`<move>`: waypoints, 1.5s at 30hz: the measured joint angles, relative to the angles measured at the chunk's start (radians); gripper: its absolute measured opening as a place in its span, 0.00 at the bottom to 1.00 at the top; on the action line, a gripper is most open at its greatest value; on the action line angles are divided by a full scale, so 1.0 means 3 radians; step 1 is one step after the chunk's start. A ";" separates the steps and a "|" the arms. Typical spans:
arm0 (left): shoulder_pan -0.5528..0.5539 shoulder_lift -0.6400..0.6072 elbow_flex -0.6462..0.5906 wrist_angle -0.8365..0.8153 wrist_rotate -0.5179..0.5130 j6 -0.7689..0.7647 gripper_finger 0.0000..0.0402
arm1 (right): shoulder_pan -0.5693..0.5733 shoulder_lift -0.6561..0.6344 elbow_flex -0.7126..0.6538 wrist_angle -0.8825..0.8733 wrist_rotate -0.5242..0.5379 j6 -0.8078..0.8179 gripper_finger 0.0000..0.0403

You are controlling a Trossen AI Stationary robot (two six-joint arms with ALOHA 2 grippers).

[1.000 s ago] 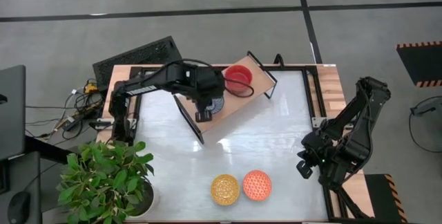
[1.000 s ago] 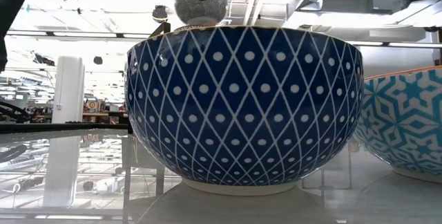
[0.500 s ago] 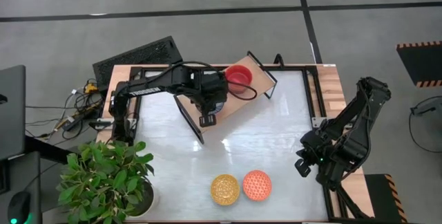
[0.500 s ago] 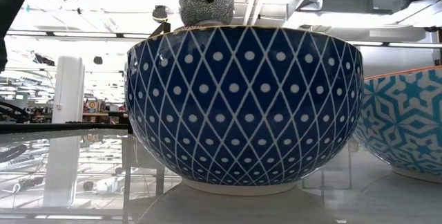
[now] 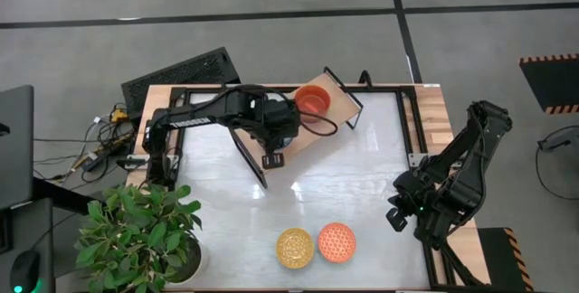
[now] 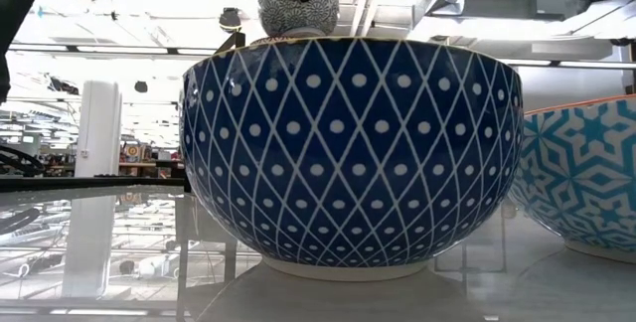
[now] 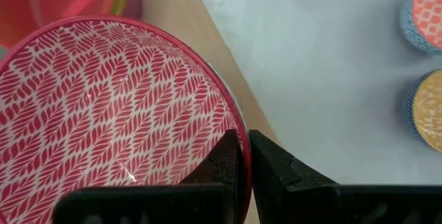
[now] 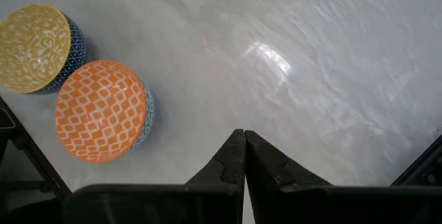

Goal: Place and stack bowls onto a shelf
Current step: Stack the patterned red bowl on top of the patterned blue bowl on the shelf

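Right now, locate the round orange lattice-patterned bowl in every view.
High view: orange bowl near the table's front edge.
Low view: probably the teal-and-white wall at the right edge.
Left wrist view: far off on the white table.
Right wrist view: on the table, ahead.
Shared landmark: yellow patterned bowl beside it.

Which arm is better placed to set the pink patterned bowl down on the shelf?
Left. Its gripper is shut on the pink patterned bowl over the shelf; the right gripper waits at the table's right edge.
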 joint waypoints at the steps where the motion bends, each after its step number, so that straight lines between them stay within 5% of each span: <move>1: -0.0001 0.0000 0.0000 0.0006 -0.0008 -0.0002 0.01 | 0.0000 0.0000 0.0000 0.0000 0.0000 0.0000 0.08; 32: -0.0032 -0.0006 0.0000 -0.0042 -0.0229 0.0039 0.01 | 0.0000 0.0000 0.0000 0.0014 0.0001 -0.0262 0.08; 39: -0.0035 -0.0344 0.0002 -0.0036 -0.0328 0.0011 0.01 | 0.0001 -0.0001 -0.0001 -0.0002 0.0001 -0.0322 0.08; 45: -0.0038 -0.0759 -0.0648 0.0253 -0.0400 -0.0090 0.01 | 0.0001 -0.0001 -0.0001 -0.0071 0.0001 -0.0324 0.08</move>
